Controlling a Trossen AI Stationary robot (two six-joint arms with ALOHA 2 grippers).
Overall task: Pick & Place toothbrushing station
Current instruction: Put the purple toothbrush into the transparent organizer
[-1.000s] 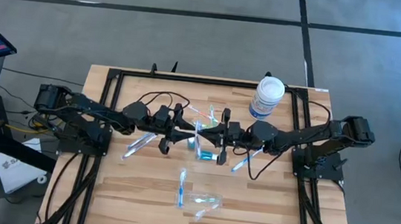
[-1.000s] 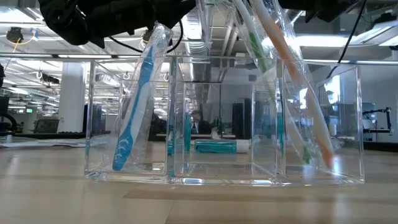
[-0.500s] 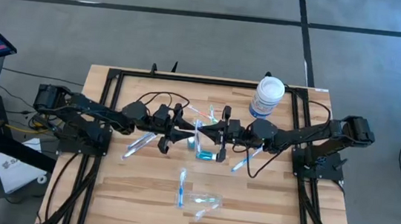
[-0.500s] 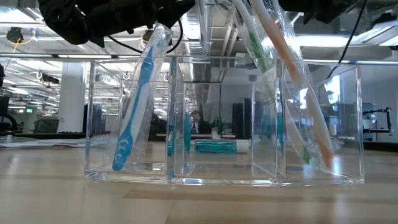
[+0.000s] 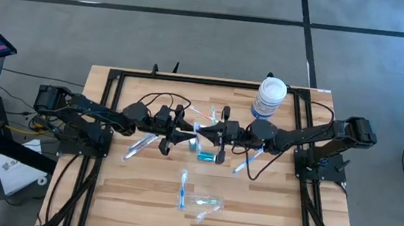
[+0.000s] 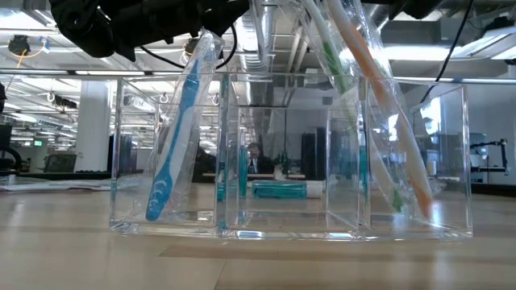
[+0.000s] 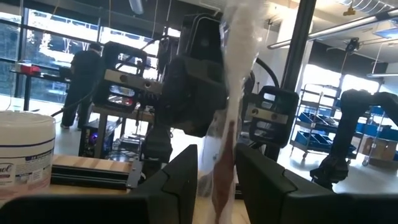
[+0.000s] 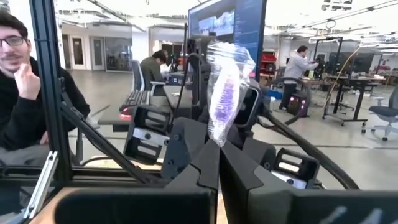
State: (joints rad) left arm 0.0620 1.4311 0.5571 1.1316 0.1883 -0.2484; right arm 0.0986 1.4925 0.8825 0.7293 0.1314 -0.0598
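My left gripper point(image 5: 187, 132) and right gripper point(image 5: 208, 135) meet tip to tip above the table's middle, both on one toothbrush in a clear wrapper point(image 5: 198, 129). It stands up between the left fingers point(image 7: 225, 93) and between the shut right fingers point(image 8: 225, 93). The short teal tube point(image 5: 205, 157) lies on the table just nearer. The clear tray point(image 5: 209, 202) stands near the front edge. In the low view a blue toothbrush point(image 6: 173, 145), a green one point(image 6: 334, 64) and an orange-pink one point(image 6: 387, 121) lean in the tray point(image 6: 290, 229). My left gripper has the wrapped toothbrush between its two fingers, and the wrapper point(image 7: 219, 168) fills the gap. The fingers come level from the table's left, across the toothbrush, which is clear of the table. My right gripper pinches the wrapped toothbrush between its shut fingers. The fingers come level from the table's right, and the toothbrush reaches above and below them, clear of the table.
A big white tub with a blue label point(image 5: 270, 97) stands at the far right. Wrapped toothbrushes lie left point(image 5: 138, 145) and right point(image 5: 246, 163) of the middle, and another point(image 5: 183, 188) lies by the tray. A person point(image 8: 18, 81) sits beyond the table.
My right gripper has edged a little toward the table's left, closer to my left gripper, with the wrapped toothbrush still between them. Nothing on the table has moved.
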